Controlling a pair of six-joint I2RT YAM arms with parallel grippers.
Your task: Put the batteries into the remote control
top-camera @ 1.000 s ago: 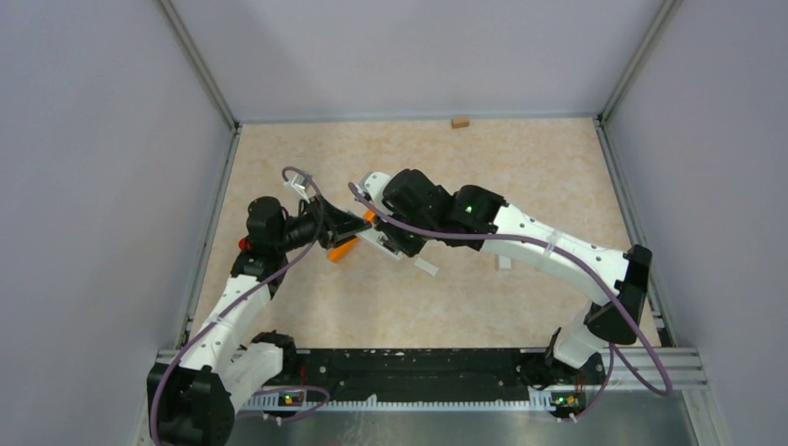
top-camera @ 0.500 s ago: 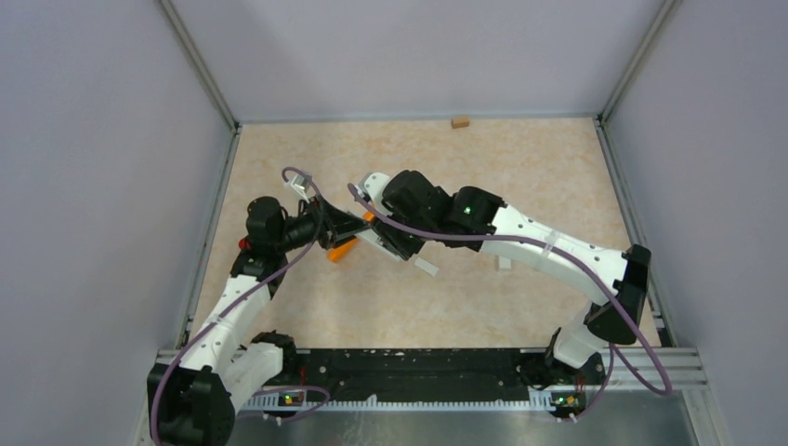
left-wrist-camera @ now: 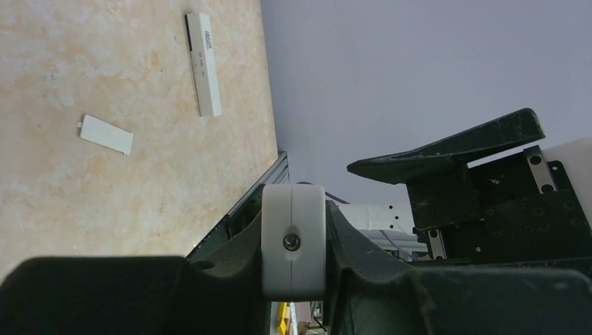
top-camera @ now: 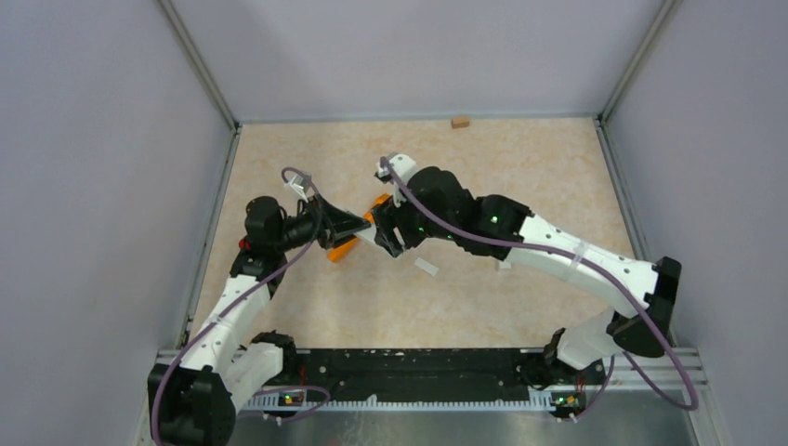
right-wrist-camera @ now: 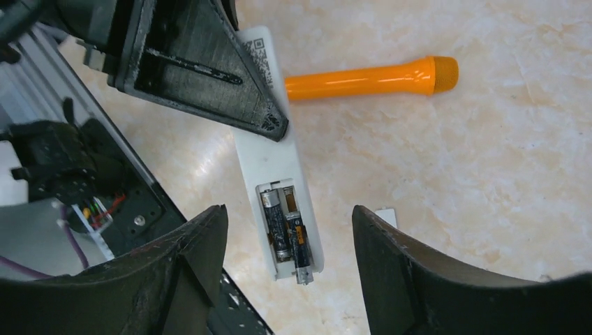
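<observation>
Two batteries (right-wrist-camera: 279, 230) in remote control (right-wrist-camera: 269, 160) bay, under gap of wide-open right jaws, left jaws gripping remote

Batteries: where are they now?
Right wrist view, centre: two batteries lie in the open bay of the white remote, which the left gripper holds, below the orange tube.

Under left tool (right-wrist-camera: 269, 128), remote (right-wrist-camera: 271, 166) upper end hidden; orange tube (right-wrist-camera: 370, 78) end behind remote; batteries (right-wrist-camera: 285, 227) markings unreadable.

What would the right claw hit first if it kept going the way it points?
Most likely the white remote, at its open battery bay, which the left gripper holds. The right gripper points straight at it, though the gap is hard to judge.
</observation>
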